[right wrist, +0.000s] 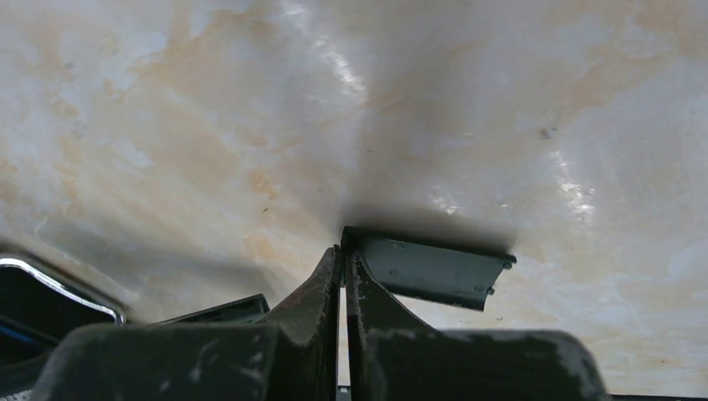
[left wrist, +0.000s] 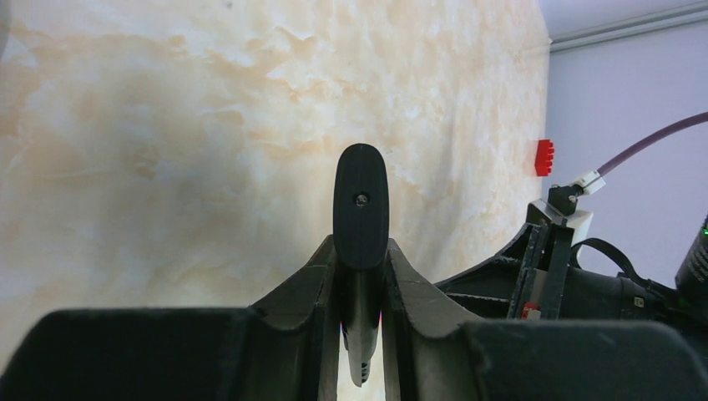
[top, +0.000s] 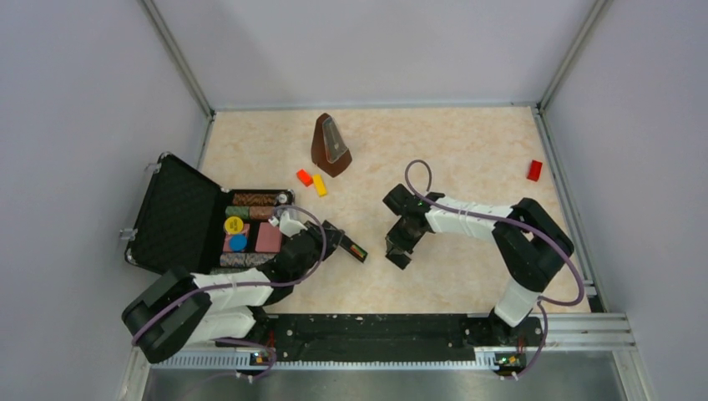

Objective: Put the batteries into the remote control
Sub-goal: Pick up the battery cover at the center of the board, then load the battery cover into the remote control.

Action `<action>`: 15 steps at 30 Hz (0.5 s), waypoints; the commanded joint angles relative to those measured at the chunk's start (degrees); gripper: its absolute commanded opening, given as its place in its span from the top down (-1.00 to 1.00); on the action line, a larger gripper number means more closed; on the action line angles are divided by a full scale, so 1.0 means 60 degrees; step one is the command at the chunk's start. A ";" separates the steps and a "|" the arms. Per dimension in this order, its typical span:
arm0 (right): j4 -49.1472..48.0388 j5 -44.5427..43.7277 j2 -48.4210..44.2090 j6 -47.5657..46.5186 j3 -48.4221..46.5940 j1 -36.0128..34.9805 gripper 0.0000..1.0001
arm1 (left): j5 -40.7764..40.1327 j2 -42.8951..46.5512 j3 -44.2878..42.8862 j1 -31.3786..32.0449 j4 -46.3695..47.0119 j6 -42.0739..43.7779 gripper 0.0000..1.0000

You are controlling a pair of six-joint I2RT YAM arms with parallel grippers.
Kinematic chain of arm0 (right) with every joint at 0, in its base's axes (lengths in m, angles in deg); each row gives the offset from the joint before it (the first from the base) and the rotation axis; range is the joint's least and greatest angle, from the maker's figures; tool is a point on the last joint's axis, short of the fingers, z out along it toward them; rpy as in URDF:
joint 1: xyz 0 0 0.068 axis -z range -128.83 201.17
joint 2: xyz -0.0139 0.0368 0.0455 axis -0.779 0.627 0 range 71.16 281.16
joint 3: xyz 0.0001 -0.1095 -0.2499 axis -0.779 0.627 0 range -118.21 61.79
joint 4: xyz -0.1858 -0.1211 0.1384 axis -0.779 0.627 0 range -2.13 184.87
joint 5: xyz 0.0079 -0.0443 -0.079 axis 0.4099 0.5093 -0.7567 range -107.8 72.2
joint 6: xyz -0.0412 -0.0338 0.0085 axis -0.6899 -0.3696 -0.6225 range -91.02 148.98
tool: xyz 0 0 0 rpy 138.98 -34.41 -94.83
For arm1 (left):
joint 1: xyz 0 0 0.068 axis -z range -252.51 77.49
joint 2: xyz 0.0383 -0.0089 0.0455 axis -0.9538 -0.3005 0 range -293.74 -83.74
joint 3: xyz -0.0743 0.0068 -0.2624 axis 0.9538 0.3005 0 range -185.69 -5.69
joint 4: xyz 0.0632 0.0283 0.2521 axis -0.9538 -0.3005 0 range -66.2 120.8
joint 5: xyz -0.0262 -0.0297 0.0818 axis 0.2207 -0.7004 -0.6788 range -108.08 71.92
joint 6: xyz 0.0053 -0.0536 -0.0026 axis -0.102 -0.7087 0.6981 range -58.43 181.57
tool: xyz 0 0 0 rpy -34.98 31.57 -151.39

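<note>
My left gripper is shut on the remote control, a slim black bar that sticks out to the right just above the table. At its free end a small green and red striped patch shows, the batteries, lying in the remote. In the left wrist view the remote is seen end-on, clamped between the jaws of my left gripper. My right gripper hangs low over the table right of the remote. In the right wrist view it is shut on the edge of a thin dark cover plate.
An open black case with coloured items stands at the left. A brown metronome stands at the back, with an orange block and a yellow block beside it. A red block lies far right, also in the left wrist view.
</note>
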 commanded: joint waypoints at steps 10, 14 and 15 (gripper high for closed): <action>-0.5374 0.1325 -0.4837 -0.4207 0.0740 0.0135 1.00 | 0.0616 0.2731 -0.2580 -0.0475 -0.2680 0.0263 1.00; -0.6877 0.2154 -0.5851 -0.4844 0.0756 0.0134 1.00 | 0.1060 0.3125 -0.3333 -0.0775 -0.3420 -0.0113 1.00; -0.7194 0.2384 -0.5970 -0.4921 0.0709 0.0135 1.00 | 0.1255 0.3132 -0.3506 -0.0863 -0.3419 -0.0189 1.00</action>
